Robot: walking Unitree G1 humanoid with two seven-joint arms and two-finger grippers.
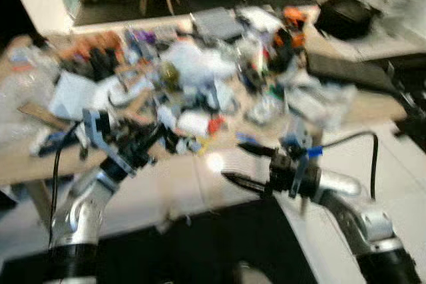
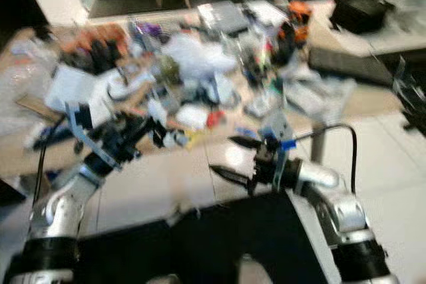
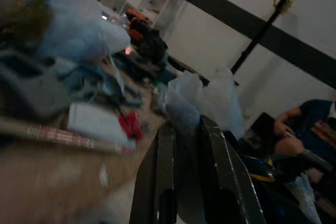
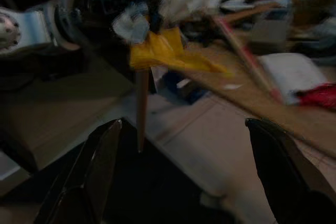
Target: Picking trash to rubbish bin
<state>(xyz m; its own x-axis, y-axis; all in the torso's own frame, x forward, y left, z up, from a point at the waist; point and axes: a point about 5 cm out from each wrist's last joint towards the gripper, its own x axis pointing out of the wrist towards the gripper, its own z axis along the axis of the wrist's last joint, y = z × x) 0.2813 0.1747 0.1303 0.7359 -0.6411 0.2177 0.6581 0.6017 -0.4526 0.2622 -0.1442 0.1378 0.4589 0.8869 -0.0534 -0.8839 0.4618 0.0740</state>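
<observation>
A wooden table [image 1: 20, 164] carries a dense heap of trash [image 1: 193, 78]: wrappers, plastic bags, paper and boxes. My left gripper [image 1: 163, 136] is at the table's front edge, shut on a crumpled white and yellow wrapper [image 4: 163, 53]. In the left wrist view its fingers [image 3: 165, 182] stand close together with pale plastic [image 3: 184, 103] pinched between them. My right gripper [image 1: 243, 165] hangs open in front of the table, off its edge, pointing toward the left gripper with nothing in it. The head views are blurred.
A wide black shape [image 1: 213, 244] lies low between my arms, over a pale tiled floor [image 1: 393, 164]. A black bag [image 1: 346, 16] sits at the table's far right. A person in blue [image 3: 310, 124] sits off to my right.
</observation>
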